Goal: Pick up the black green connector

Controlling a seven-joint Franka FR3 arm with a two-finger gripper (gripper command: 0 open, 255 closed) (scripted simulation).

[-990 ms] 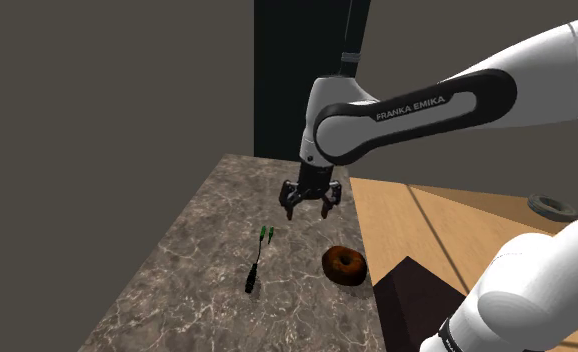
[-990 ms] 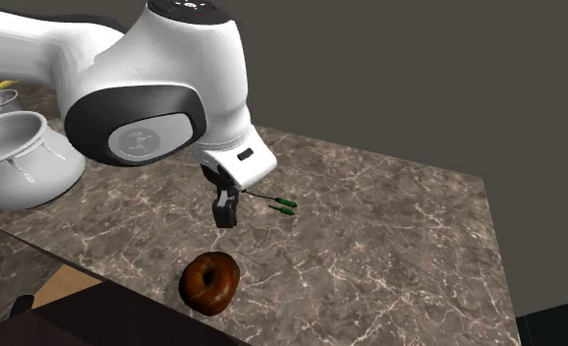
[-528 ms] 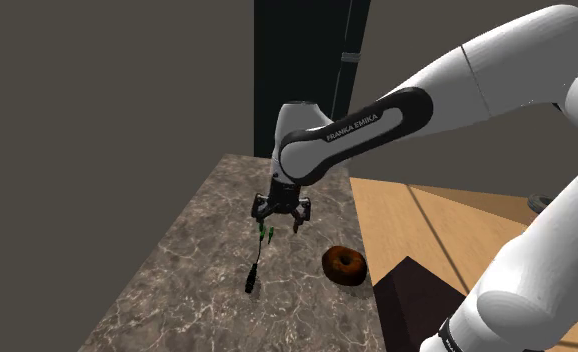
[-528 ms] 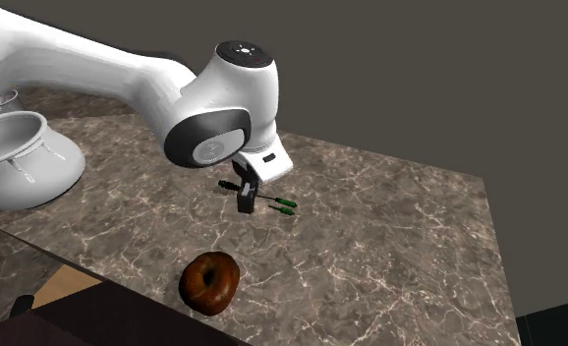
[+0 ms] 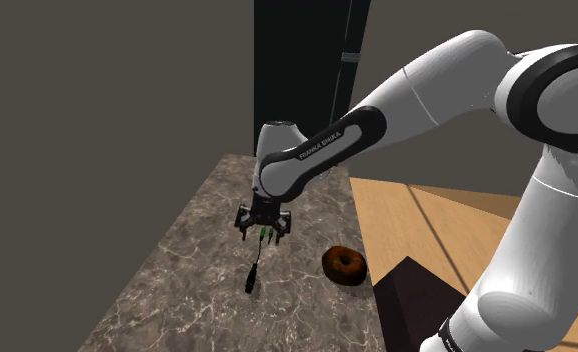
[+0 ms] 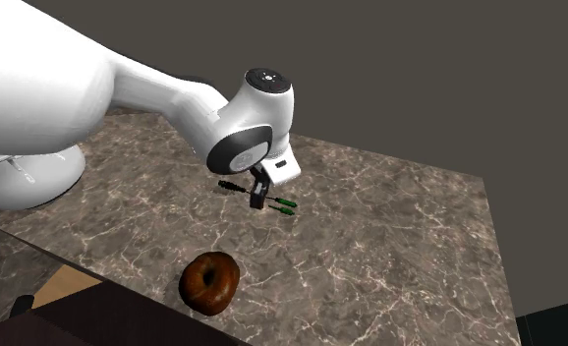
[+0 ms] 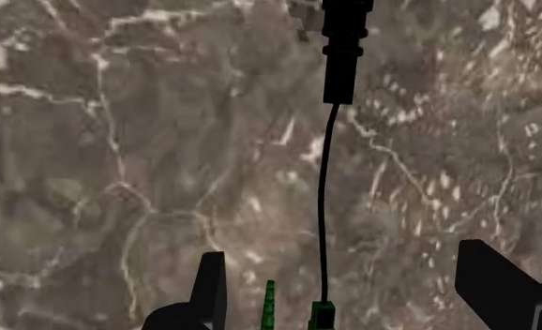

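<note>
Wrist view: connector lies lengthwise away from the wide-open, empty gripper, green tips nearest it, black plug farthest.

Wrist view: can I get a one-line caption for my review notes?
Open hand hovering above the green-tipped end of the black connector lying on a marbled brown countertop, nothing grasped.

Donut well apart from hand

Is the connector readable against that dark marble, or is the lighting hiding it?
Wrist view: connector stands out black on evenly lit marble, no glare. Shoulder view: dimmer, thin cable nearly merges with it. Second exterior view: green tips clear.
</note>
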